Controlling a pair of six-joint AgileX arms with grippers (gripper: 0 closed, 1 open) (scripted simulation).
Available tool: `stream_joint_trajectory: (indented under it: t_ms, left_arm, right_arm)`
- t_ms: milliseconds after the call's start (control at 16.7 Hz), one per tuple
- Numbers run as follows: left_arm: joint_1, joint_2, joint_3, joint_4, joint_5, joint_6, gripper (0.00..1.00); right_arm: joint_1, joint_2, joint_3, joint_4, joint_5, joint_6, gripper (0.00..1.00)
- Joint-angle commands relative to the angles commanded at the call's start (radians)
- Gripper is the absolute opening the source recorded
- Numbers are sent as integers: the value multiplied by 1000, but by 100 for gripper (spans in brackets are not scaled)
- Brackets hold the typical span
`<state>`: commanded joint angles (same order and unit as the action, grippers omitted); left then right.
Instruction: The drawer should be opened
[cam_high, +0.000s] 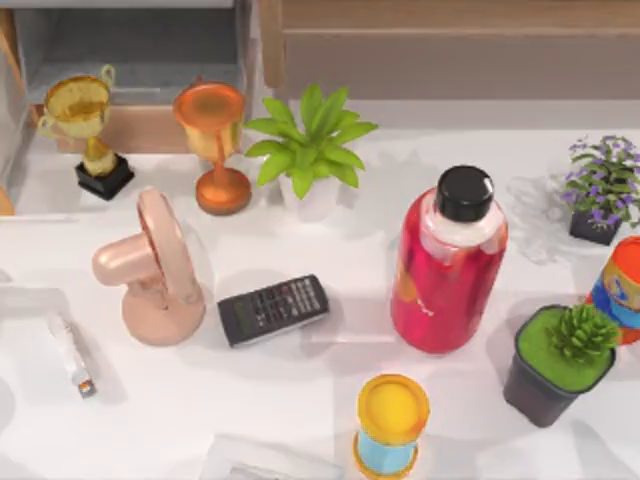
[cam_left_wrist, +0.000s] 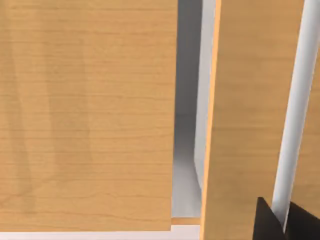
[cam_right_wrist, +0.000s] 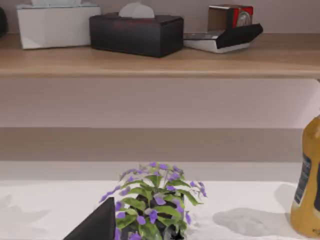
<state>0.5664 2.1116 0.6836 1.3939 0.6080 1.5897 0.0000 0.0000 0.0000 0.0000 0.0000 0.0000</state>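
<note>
Wood fronts; drawer (cam_left_wrist: 245, 120) beside left-wrist jaws.

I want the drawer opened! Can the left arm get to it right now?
Probably yes. The left gripper already sits right against the drawer, its dark fingers astride a pale bar on the wood front.
</note>
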Motion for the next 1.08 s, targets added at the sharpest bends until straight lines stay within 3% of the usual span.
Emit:
stream_joint_trajectory:
  t_ms: [360, 600, 1080]
  left_arm:
    - [106, -70, -185, 102, 106, 5, 0]
    - [116, -75, -197, 111, 115, 5, 0]
    - [116, -75, -197, 111, 115, 5, 60]
  right_arm:
    - [0, 0, 0, 0, 0, 0, 100]
    - [0, 0, 0, 0, 0, 0, 100]
    - [0, 0, 0, 0, 0, 0, 100]
